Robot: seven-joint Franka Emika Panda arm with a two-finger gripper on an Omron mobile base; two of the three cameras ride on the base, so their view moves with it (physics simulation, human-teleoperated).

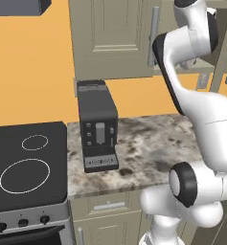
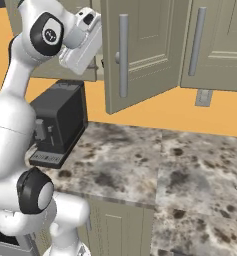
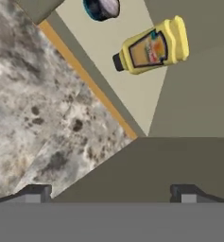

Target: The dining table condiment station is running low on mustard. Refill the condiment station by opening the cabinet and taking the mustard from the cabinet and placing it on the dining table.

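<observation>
In the hand view the mustard (image 3: 151, 47), a yellow squeeze bottle with a dark orange-tinted label and a dark cap, rests on the pale shelf inside the cabinet (image 3: 189, 108). My gripper (image 3: 111, 194) is open and holds nothing; the bottle is well ahead of its fingertips (image 3: 35, 193) and apart from them. From the right base view, one cabinet door (image 2: 140, 50) stands swung open with its silver bar handle (image 2: 123, 55) toward me, and my white hand (image 2: 82, 42) reaches in beside it. The dining table is out of view.
A dark round container (image 3: 101, 7) sits on the shelf beside the mustard. Under the cabinet, a black coffee machine (image 1: 97, 127) stands on the marble counter (image 1: 148, 143). A stove (image 1: 26, 167) lies to its left. Another closed door (image 2: 215, 45) hangs to the right.
</observation>
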